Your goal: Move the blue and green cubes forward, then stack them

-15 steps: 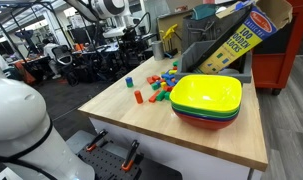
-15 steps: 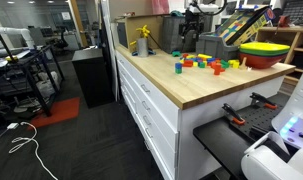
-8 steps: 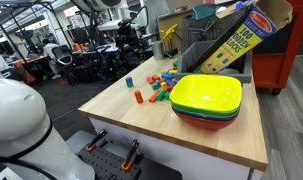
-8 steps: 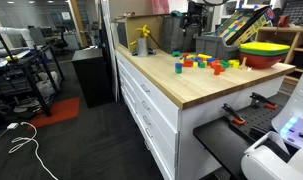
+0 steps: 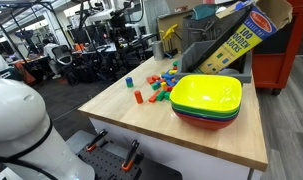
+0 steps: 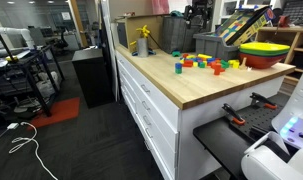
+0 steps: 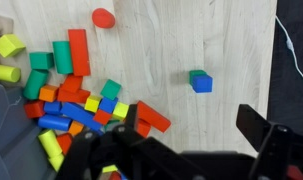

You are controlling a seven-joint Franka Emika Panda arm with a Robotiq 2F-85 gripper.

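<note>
Your claw (image 7: pixel 191 158) gapes empty at the lower edge, and since the small blue toy cube (image 7: pixel 203 85) seemingly tops the small green toy cube (image 7: pixel 195 74), just lift clear.

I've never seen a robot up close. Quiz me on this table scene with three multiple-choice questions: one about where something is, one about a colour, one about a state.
1. Where are the blue and green cubes?
A. Inside a drawer
B. Together on bare table, away from the pile
C. Buried under other blocks

2. What colour is the top bowl?
A. Yellow
B. Black
C. White

3. What is the gripper holding?
A. A red block
B. The bowl
C. Nothing

Answers:
1 B: the wrist view shows the two touching, clear of the pile.
2 A: yellow sits uppermost in the stack in both exterior views.
3 C: its fingers are apart with nothing between them.
</note>
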